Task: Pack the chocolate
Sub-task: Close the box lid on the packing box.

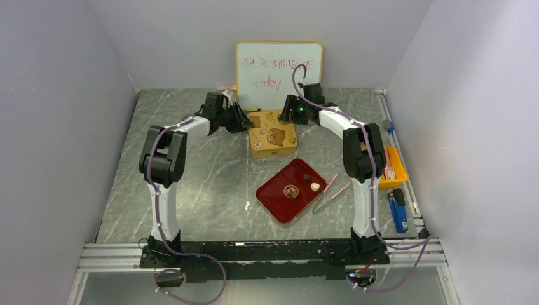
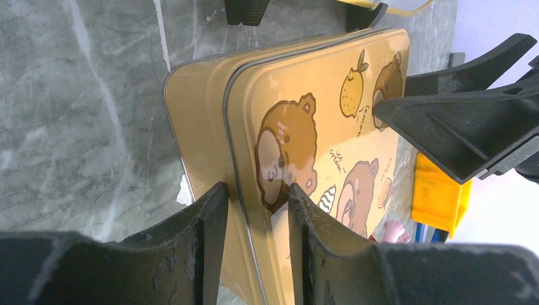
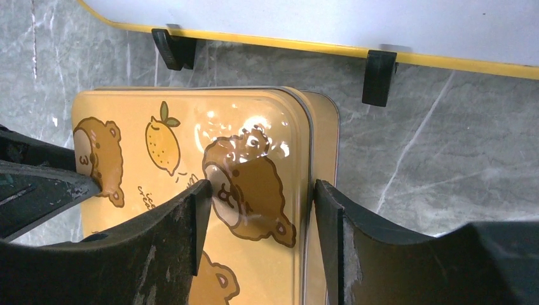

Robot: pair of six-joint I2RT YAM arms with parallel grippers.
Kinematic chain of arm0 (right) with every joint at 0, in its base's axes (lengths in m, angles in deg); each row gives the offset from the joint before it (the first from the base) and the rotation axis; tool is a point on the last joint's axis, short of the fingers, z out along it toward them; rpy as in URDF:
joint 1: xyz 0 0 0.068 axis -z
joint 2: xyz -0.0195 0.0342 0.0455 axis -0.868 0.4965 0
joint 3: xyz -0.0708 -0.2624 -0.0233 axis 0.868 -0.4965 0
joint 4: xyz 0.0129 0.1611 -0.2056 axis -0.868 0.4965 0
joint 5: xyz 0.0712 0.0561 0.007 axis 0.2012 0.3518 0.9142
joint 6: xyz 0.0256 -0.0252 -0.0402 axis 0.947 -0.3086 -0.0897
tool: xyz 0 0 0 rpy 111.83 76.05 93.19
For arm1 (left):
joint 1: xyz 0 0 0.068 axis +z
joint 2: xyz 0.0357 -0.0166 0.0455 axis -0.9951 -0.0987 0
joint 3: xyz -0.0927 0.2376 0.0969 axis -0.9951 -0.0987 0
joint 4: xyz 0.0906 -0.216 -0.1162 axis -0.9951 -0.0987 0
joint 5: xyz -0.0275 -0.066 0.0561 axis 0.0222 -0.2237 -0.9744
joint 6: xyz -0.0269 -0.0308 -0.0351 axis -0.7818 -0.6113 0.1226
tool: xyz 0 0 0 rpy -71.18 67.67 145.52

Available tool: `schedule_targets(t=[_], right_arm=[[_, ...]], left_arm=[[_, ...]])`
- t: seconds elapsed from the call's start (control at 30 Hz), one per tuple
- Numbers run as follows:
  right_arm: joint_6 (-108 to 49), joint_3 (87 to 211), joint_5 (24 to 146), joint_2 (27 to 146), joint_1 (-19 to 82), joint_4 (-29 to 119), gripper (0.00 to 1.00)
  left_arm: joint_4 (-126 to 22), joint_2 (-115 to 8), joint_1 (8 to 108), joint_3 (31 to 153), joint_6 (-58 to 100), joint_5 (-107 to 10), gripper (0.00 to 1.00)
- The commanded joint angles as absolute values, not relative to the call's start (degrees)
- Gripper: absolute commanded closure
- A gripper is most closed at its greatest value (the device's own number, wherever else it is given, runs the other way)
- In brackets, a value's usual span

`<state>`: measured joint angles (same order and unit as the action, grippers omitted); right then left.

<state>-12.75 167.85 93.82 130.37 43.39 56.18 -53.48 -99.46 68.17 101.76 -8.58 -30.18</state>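
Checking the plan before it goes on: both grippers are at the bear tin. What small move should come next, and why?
Probably pinch the rim of the lid with the left gripper and ease it up. The lid is on the tin, the right gripper straddles the opposite edge with jaws apart, and chocolate lies outside on the red tray.
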Motion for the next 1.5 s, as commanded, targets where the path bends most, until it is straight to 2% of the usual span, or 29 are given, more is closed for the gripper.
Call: schedule_targets(t=[0.0, 0.23, 0.33, 0.43, 0.53, 0.6, 0.9, 1.47], right_arm=[[-15.77, 166.86, 88.57, 137.17, 41.78, 65.9, 0.38], [-15.98, 168.12, 88.21, 139.86, 41.35, 68.7, 0.4], [-15.89, 168.08, 88.6, 141.0, 41.12, 69.47, 0.46], [-16.01, 169.12, 89.28, 142.84, 41.0, 71.51, 0.62], [-16.22, 170.26, 89.56, 144.68, 40.59, 73.86, 0.87], [-16.19, 169.91, 89.15, 144.79, 40.41, 74.2, 1.0], [-15.29, 168.22, 88.89, 144.34, 40.14, 75.82, 1.0], [-9.38, 152.86, 87.53, 136.14, 36.0, 70.91, 1.0]], left_arm=[[-66.82, -106.62, 65.0, 102.8, -3.67, -33.93, 0.64], [-71.19, -110.15, 62.9, 104.65, -2.48, -33.59, 0.69], [-73.04, -111.79, 62.02, 105.81, -2.03, -33.28, 0.73], [-74.21, -113.04, 61.35, 106.55, -1.86, -32.78, 0.82], [-74.75, -113.67, 60.9, 106.41, -1.99, -32.62, 0.93], [-74.9, -113.86, 60.64, 106.16, -2.19, -32.7, 0.95], [-74.23, -114.06, 60.43, 104.85, -3.41, -32.68, 0.95], [-79.0, -114.92, 60.74, 108.73, -0.97, -34.68, 0.95]])
